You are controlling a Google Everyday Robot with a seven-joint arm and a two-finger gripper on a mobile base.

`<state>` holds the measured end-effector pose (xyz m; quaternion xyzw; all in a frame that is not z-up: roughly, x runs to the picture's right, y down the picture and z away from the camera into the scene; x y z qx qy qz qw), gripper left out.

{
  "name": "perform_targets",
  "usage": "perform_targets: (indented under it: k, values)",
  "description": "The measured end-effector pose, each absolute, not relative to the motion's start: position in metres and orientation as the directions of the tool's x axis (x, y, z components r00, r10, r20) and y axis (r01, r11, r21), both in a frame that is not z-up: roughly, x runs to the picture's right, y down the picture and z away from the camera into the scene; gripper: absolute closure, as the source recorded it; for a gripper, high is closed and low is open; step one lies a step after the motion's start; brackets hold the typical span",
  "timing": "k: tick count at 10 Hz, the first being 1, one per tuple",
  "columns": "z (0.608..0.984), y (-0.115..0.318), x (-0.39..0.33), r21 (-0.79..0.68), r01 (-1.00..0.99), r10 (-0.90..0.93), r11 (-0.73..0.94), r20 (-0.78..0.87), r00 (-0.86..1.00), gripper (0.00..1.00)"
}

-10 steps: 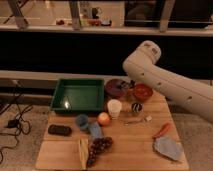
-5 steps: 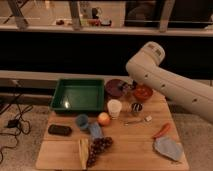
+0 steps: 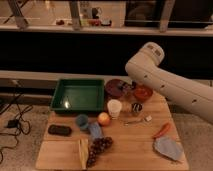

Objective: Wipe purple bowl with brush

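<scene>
The purple bowl (image 3: 116, 87) stands at the back of the wooden table (image 3: 130, 150), just right of the green tray. A slim tool with a white head (image 3: 138, 120), which may be the brush, lies on the table in front of a small metal can. My arm (image 3: 165, 85) reaches in from the right and bends at a big pale elbow above the bowls. The gripper is partly hidden behind the arm, somewhere near the purple bowl and the orange-red bowl (image 3: 143, 93), and it is shut. Whether it holds anything does not show.
A green tray (image 3: 77, 95) sits at the back left and a white cup (image 3: 114, 107) in the middle. A metal can (image 3: 136, 107), a peach (image 3: 103, 118), a blue cup (image 3: 82, 121), grapes (image 3: 98, 147), a banana (image 3: 82, 152), a carrot (image 3: 162, 131), a grey cloth (image 3: 167, 147) and a black object (image 3: 60, 130) are spread around.
The arm's elbow has shifted very slightly; nothing on the table has moved.
</scene>
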<state>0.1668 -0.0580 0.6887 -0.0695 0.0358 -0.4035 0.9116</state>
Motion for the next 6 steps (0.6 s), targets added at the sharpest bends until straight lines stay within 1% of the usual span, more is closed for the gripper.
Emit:
perform_targets:
  k: [6]
  values:
    - [0.645,-0.035,0.202,-0.152,0.734,-0.746,0.662,-0.042,0.665,1.00]
